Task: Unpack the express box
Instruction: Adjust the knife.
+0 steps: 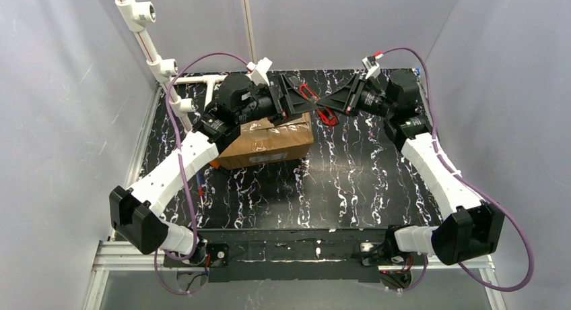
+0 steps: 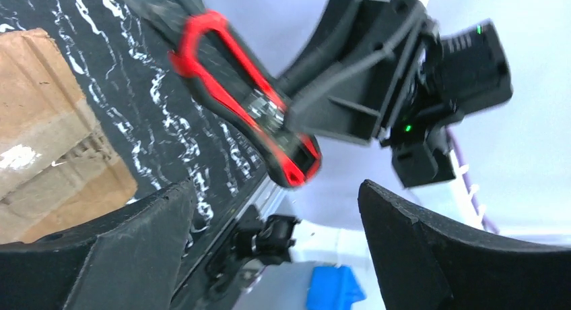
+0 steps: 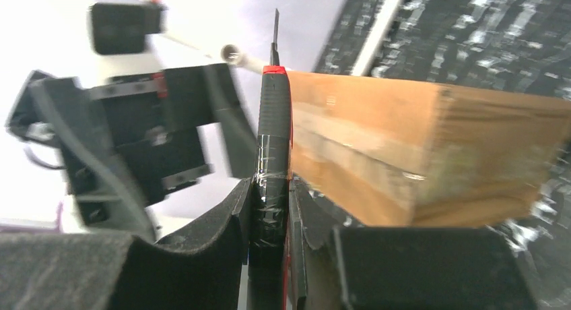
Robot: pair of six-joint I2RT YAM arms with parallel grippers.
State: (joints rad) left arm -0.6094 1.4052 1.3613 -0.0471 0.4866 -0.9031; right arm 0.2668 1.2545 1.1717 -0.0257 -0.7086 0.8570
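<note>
The express box (image 1: 269, 141), a brown taped carton with a white label, sits at the back left of the black marbled table (image 1: 357, 189). My right gripper (image 1: 332, 106) is shut on a red-and-black utility knife (image 1: 328, 116) and holds it in the air just right of the box's far corner. In the right wrist view the knife (image 3: 273, 155) stands upright between the fingers with its blade out, and the box (image 3: 417, 148) is beside it. My left gripper (image 1: 298, 98) is open above the box's far end, facing the knife (image 2: 249, 101), which lies ahead of the jaws, not between them.
A white pipe frame (image 1: 158, 60) rises at the back left corner. Grey walls close in on three sides. A blue object (image 2: 333, 290) lies beyond the table's edge in the left wrist view. Something orange (image 1: 213, 164) shows at the box's near left corner.
</note>
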